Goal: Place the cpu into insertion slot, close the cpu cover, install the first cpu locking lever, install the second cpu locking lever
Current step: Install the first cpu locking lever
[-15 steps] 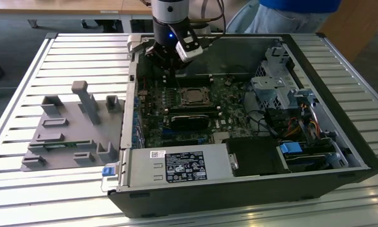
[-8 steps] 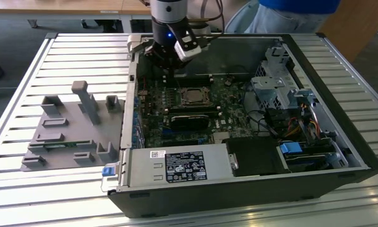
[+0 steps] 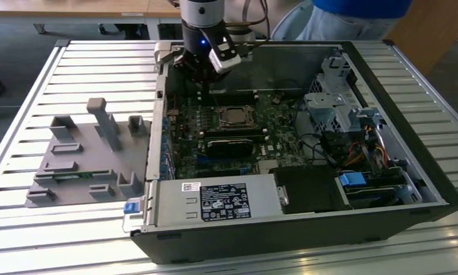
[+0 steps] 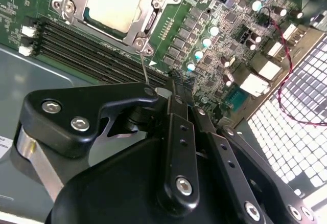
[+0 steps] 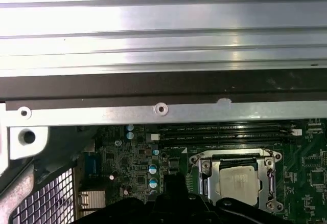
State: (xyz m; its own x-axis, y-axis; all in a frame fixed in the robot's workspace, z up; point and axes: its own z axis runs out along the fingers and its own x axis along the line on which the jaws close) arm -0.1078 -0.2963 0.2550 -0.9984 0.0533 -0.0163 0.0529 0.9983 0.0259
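Tool (image 4: 176, 92), grip unclear, over computer case (image 3: 290, 232) on slatted metal table (image 3: 61, 229); person (image 3: 351, 17) beyond.

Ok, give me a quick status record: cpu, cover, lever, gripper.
cpu: seated in the insertion slot, metal face up
cpu cover: lying flat around the cpu
lever: thin rod standing up off a corner of the slot, toward the gripper; contact unclear
gripper: inside the computer case, beside the slot, toward the exterior view's left
computer case: open, on a slatted table
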